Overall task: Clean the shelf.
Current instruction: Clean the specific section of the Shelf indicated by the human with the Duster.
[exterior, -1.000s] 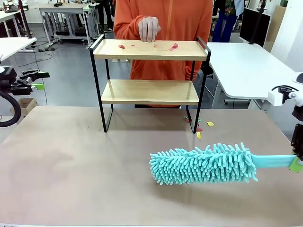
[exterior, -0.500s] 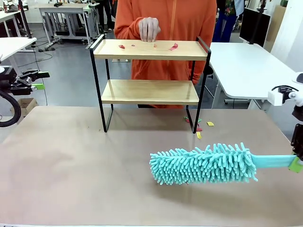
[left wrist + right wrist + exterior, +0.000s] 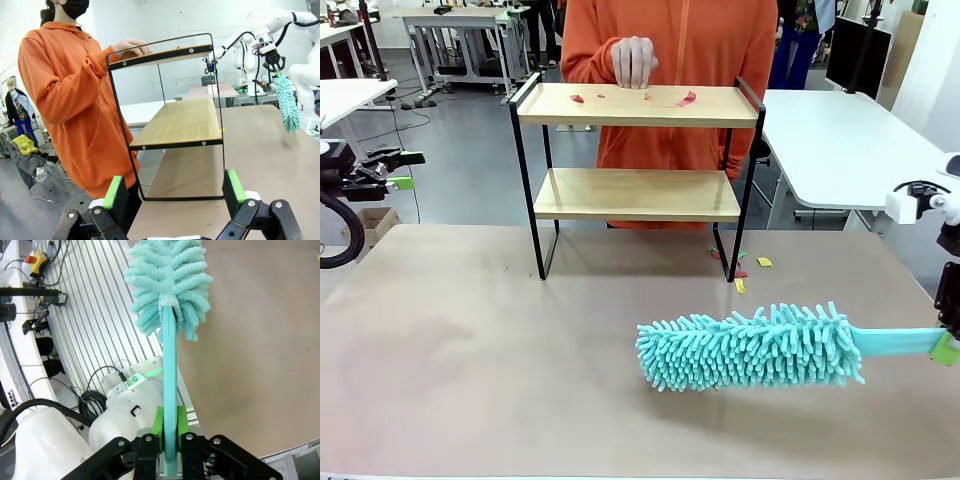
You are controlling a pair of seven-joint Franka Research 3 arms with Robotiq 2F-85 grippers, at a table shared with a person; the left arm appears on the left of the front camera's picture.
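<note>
The shelf [image 3: 636, 105] stands at the table's far side, two wooden boards in a thin black frame, with small red scraps [image 3: 686, 98] on its top board. From the left wrist, the shelf [image 3: 180, 125] appears end-on. A person in an orange hoodie holds one hand [image 3: 634, 60] on the top board's far edge. My right gripper [image 3: 946, 346] at the right edge is shut on the handle of a teal fluffy duster [image 3: 752, 347], whose head hovers low over the table. The right wrist view shows the duster [image 3: 168, 285] handle clamped between the fingers [image 3: 159, 422]. My left gripper [image 3: 172, 187] is open, off the table's left side.
Small coloured scraps [image 3: 740, 270] lie on the brown table [image 3: 470, 360] by the shelf's right foot. A white table [image 3: 850, 140] stands to the right, beyond the brown table.
</note>
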